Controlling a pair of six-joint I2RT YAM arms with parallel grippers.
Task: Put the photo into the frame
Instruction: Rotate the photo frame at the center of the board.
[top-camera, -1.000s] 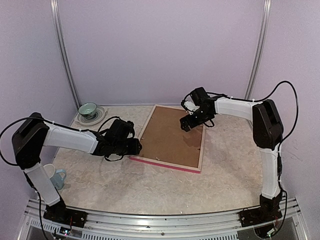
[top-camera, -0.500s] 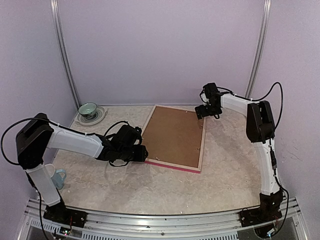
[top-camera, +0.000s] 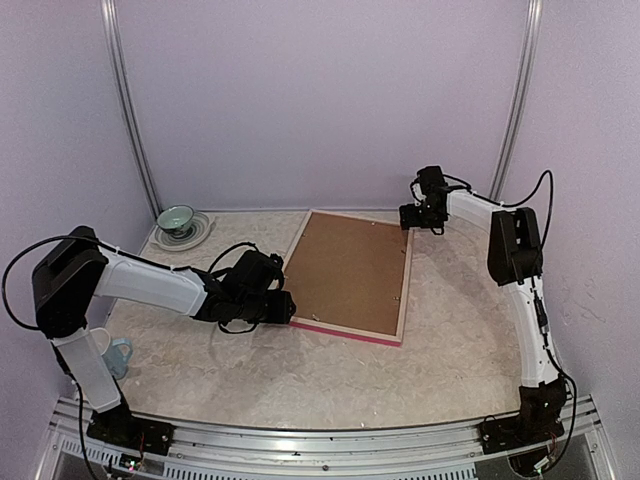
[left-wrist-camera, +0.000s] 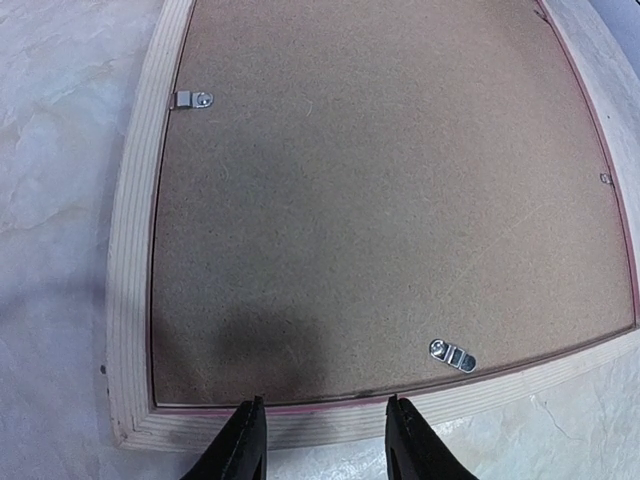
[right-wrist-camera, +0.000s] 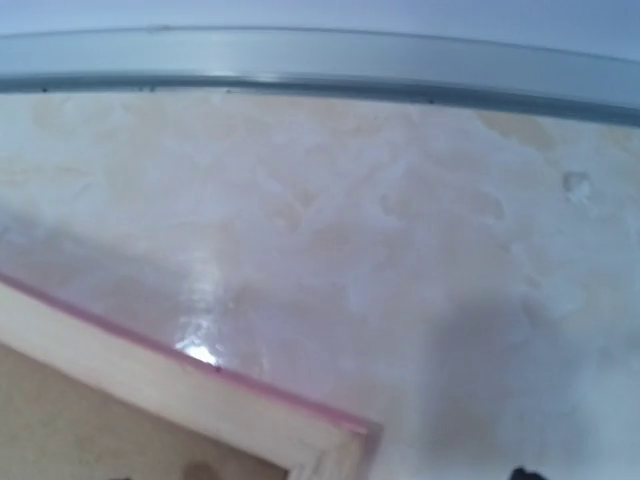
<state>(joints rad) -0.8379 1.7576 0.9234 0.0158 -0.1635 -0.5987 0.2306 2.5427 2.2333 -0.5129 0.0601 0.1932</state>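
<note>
At near-left corner of frame (top-camera: 406, 285), left gripper (left-wrist-camera: 325, 410) hovers, jaws apart, empty. Right gripper (top-camera: 408, 216) at far-right corner, jaws: wide open. Backing board (top-camera: 345, 270) fills frame; photo unseen, likely beneath. Task looks nearly finished.

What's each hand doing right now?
Left hand: open, holding nothing, at the frame edge.
Right hand: open, holding nothing.
</note>
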